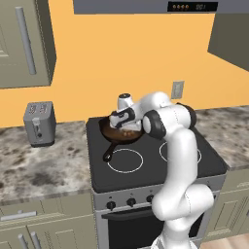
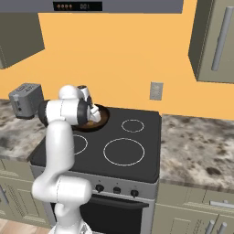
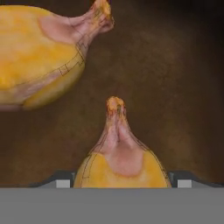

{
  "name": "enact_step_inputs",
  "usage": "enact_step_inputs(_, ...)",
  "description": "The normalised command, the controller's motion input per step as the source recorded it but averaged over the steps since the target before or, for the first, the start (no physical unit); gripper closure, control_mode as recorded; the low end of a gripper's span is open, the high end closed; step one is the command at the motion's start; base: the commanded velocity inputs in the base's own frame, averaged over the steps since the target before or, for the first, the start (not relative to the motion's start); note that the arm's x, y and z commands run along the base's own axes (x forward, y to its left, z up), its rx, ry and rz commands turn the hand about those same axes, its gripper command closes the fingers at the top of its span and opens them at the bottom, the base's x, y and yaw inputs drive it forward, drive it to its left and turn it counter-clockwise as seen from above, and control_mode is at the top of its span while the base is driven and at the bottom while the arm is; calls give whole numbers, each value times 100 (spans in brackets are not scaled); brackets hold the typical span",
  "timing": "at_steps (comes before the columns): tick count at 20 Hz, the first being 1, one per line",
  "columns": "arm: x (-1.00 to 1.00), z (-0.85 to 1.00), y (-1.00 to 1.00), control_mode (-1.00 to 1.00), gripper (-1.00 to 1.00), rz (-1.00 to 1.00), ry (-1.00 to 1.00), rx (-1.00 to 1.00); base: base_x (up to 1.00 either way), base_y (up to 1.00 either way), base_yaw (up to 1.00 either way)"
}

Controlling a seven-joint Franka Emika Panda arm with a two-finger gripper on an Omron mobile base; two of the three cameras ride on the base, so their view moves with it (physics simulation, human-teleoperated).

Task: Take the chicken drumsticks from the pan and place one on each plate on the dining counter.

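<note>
You're seeing both base views looking down across the stove (image 1: 146, 165); the hand view is peering closely into the pan (image 3: 175, 87).

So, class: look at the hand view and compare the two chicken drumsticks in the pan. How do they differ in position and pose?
The nearer drumstick lies between the finger tips at the view's bottom, centred; the farther drumstick lies at upper left, apart from them. The nearer drumstick's tapered end points straight up the view; the farther drumstick's end points to the upper right. Both are golden with pinkish necks and rest on the pan.
</note>
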Motion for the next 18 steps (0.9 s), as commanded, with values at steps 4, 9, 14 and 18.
enact_step_inputs(4,-4,38,0,-100,100,5,-14,13,0,0,0)
enact_step_inputs(9,-30,81,1,-100,100,4,0,18,0,0,0)
enact_step_inputs(14,-62,74,0,-100,100,9,0,13,0,0,0)
enact_step_inputs(18,-67,62,0,-100,100,13,3,0,0,0,0)
